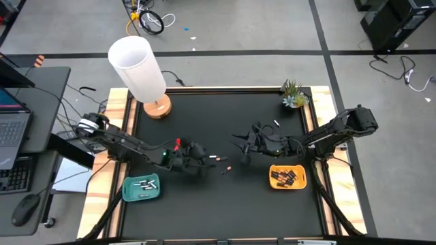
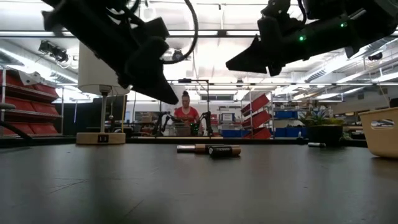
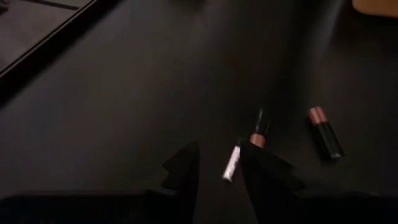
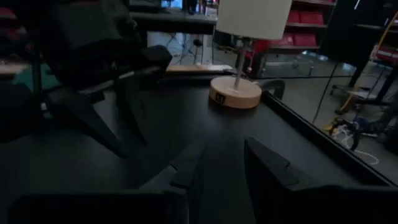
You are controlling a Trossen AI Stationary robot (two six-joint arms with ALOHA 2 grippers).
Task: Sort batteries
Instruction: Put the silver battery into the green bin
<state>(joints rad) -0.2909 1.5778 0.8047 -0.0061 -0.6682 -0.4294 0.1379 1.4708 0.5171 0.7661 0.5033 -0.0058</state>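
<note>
Three loose batteries lie on the black mat between my grippers: a silvery one [image 3: 231, 163], a dark one with a copper end [image 3: 259, 128] and a second dark one [image 3: 325, 132]. In the low view they lie flat [image 2: 208, 149]. My left gripper [image 1: 203, 164] [image 3: 219, 149] is open and hovers above them, with the silvery battery showing between its fingers. My right gripper [image 1: 240, 148] [image 4: 224, 149] is open too, raised over the mat to their right. A teal tray [image 1: 141, 188] holds pale batteries. An orange tray [image 1: 287, 177] holds dark ones.
A white-shaded lamp on a wooden base [image 1: 156, 106] stands at the far left of the mat. A small potted plant [image 1: 293, 94] sits in the far right corner, with one pale battery [image 1: 276, 124] near it. A person [image 2: 186, 114] sits in the room beyond.
</note>
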